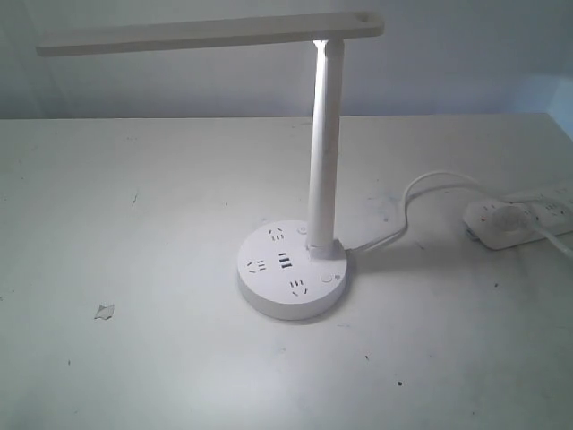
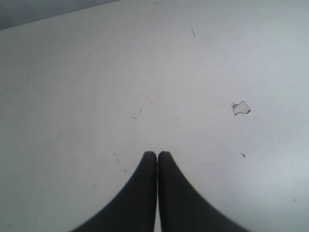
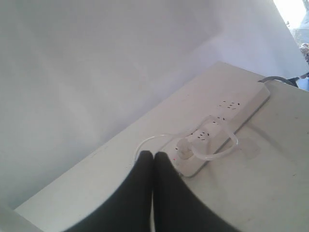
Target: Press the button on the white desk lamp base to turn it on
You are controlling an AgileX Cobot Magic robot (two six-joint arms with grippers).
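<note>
Lamp base looks hard, smooth and light; push its small button gently straight down. Left gripper and right gripper are closed, empty

My left gripper black, white desk lamp base, dark USB slots on it, white power strip right of it, pale grey table flecked dark

Open table left of and before the lamp base; its pole and overhanging head obstruct above; cord and power strip crowd the right.
</note>
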